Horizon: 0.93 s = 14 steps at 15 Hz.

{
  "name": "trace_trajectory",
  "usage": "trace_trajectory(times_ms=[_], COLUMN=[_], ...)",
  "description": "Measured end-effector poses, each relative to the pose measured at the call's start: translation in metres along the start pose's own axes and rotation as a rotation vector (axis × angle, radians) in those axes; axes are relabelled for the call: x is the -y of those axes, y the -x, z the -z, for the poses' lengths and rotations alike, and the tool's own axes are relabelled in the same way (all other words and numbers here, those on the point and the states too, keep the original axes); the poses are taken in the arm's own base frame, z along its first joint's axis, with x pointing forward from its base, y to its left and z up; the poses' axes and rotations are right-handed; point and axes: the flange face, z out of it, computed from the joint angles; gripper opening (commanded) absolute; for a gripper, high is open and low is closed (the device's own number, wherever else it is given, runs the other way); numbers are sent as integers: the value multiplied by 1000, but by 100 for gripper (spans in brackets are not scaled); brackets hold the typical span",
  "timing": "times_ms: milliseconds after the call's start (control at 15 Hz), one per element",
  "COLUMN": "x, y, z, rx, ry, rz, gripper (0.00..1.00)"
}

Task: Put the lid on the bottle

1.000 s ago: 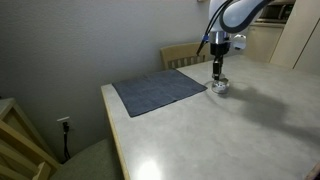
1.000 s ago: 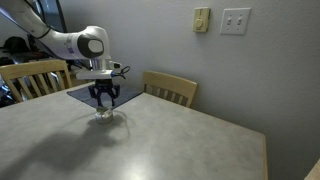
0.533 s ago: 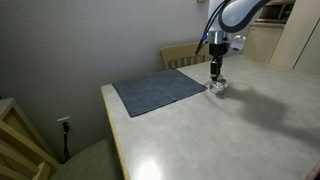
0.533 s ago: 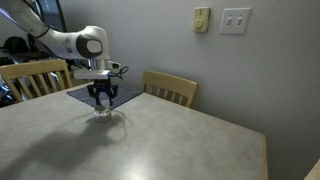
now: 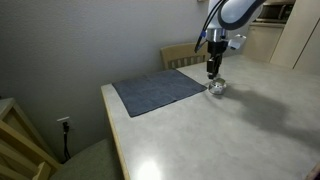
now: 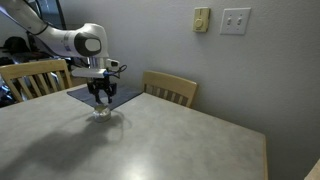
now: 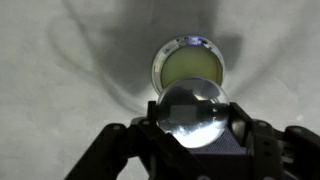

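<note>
Grip state can be confirmed as holding: your gripper (image 6: 101,96) hangs vertically near the tabletop (image 5: 200,135) edge by the wooden chair (image 5: 180,52), off the grey-blue mat's (image 5: 160,90) corner, jaws flanking the small clear glinting bottle, flat pale-yellow round lid (image 7: 193,68) just beyond, presumably for top-down alignment.

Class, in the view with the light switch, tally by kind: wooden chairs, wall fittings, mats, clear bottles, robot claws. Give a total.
Wooden chairs: 2
Wall fittings: 2
Mats: 1
Clear bottles: 1
Robot claws: 1
Total: 7
</note>
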Motion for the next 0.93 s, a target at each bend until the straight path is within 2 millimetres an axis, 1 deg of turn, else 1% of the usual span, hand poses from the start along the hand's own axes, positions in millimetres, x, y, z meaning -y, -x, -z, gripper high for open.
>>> trace_trajectory(times_ms=[467,733,933], x=[0,-6,-12], y=[-1,0,2], z=[12,20,19], rx=[-21,-29,-25], ry=[-76,-99,-105], rz=[-154,-265,-353], gripper=[44,44,44])
